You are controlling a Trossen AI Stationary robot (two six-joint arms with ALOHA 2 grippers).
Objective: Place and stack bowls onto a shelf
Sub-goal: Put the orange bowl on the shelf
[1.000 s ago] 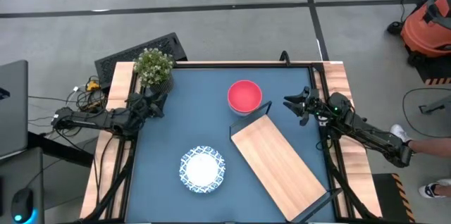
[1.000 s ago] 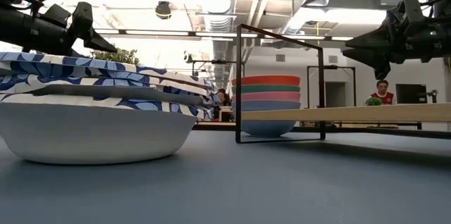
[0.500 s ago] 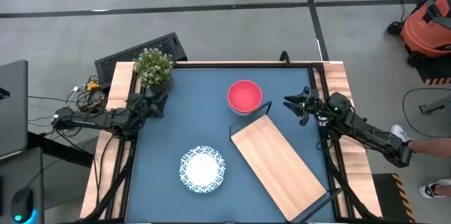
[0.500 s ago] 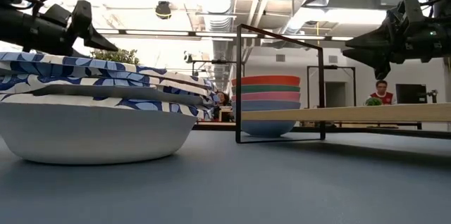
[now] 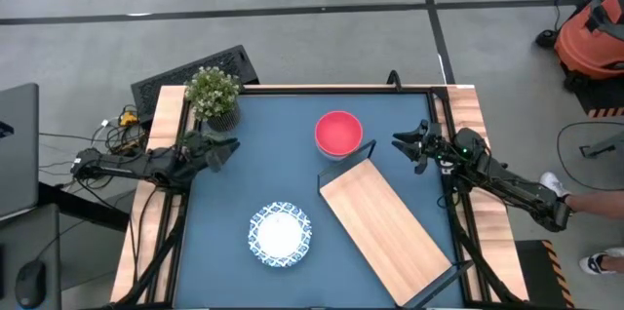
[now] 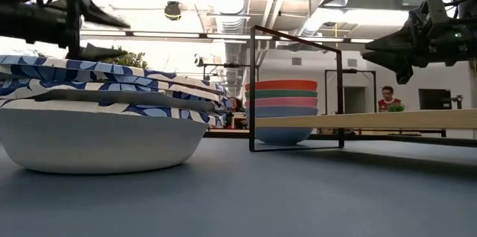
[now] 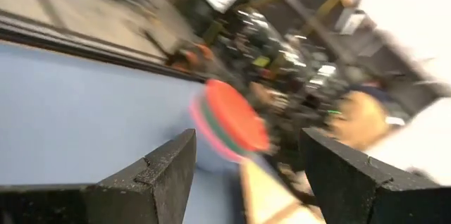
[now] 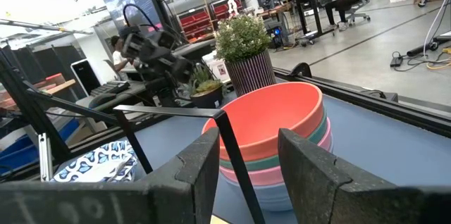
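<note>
My left end effector point(image 5: 226, 147) hung with fingers apart and empty. The patterned bowls point(image 5: 280, 233) sat ahead and toward my side, probably nearer it than my right end effector point(image 5: 404, 142), parted beside the shelf point(image 5: 390, 232).

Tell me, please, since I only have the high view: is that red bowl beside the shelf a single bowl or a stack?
Observer: It is a stack: red on top, then green, pink and a blue bowl at the bottom, as the low view shows.
Operator: Is the patterned bowl also a stack?
Observer: Yes, the low view shows several patterned bowls nested together.
Operator: Are the grippers holding anything?
Observer: No. The left gripper is open and empty in its wrist view; the right gripper also holds nothing, facing the stack.
</note>
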